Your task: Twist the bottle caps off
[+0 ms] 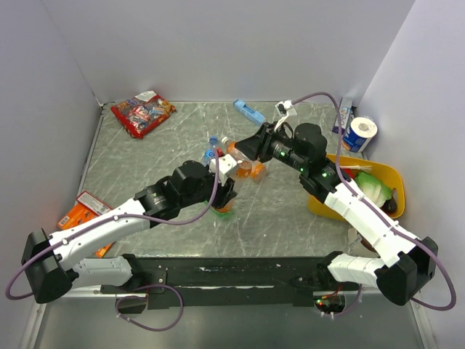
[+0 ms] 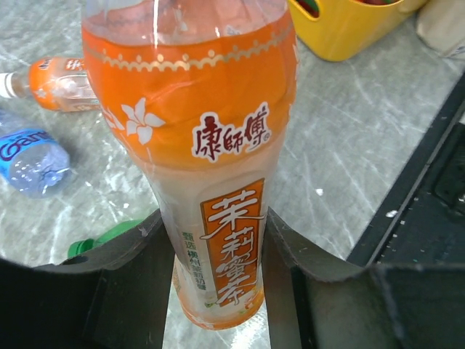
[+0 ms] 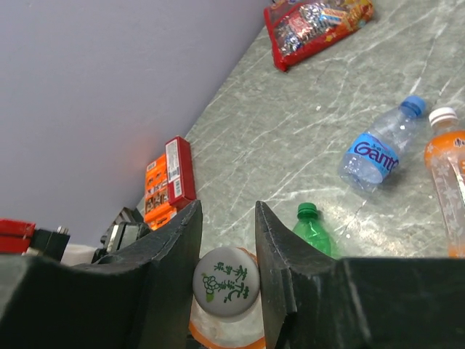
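An orange-label bottle (image 2: 218, 145) stands between the fingers of my left gripper (image 2: 218, 280), which is shut on its lower body. My right gripper (image 3: 227, 280) is shut on this bottle's white cap (image 3: 227, 283), both fingers touching the cap's sides. In the top view the two grippers meet over the table's middle, left gripper (image 1: 224, 178) and right gripper (image 1: 247, 150). On the table lie a second orange bottle (image 3: 450, 182) with a white cap, a clear bottle (image 3: 378, 153) with a blue label and blue cap, and a green bottle (image 3: 314, 231).
A yellow bin (image 1: 389, 174) with items stands at the right, a blue-and-white can (image 1: 360, 134) behind it. At the back lie a red snack bag (image 1: 142, 113) and a flat blue box (image 1: 249, 112). An orange-red packet (image 1: 83, 211) lies at the left edge.
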Available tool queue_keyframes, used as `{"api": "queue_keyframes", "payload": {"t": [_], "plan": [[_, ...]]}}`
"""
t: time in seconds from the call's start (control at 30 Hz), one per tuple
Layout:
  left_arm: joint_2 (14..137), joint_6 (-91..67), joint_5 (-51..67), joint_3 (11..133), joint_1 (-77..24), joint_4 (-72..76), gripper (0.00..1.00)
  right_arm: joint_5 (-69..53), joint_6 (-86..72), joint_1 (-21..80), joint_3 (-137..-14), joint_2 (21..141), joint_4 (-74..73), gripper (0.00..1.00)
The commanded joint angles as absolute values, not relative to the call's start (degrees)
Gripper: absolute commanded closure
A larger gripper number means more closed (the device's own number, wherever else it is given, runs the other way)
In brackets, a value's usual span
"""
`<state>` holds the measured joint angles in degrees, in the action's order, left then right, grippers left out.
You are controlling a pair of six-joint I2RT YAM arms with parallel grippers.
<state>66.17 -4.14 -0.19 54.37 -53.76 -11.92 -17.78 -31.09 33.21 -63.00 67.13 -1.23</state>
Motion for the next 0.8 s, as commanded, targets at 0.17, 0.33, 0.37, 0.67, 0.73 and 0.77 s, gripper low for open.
{"api": "queue_keyframes", "payload": {"t": [0.17, 0.33, 0.37, 0.67, 0.73, 0.77], "plan": [[63.5, -6.4, 23.9, 57.1, -47.2, -6.8, 0.51, -25.7, -25.1, 34.3, -66.8, 66.2, 0.3, 0.8], [63.0, -6.4, 41.7, 57.7, -42.9, -6.1, 0.51, -32.7, -22.2, 33.4, -67.1, 65.0, 0.3, 0.83], [62.9, -6.6, 44.4, 57.7, -42.4, -5.5, 0.51, -33.7, -22.0, 33.2, -66.9, 64.9, 0.3, 0.83], [64.9, -10.9, 63.5, 57.7, -39.0, -1.2, 0.5, -45.8, -26.7, 26.4, -61.1, 61.3, 9.6, 0.85], [65.3, -11.5, 63.8, 57.5, -38.8, -0.4, 0.5, -47.8, -28.7, 25.3, -60.3, 60.8, 11.3, 0.85], [65.7, -11.6, 63.5, 57.4, -38.7, -0.4, 0.5, -48.9, -29.0, 25.0, -59.7, 60.6, 12.3, 0.85]]}}
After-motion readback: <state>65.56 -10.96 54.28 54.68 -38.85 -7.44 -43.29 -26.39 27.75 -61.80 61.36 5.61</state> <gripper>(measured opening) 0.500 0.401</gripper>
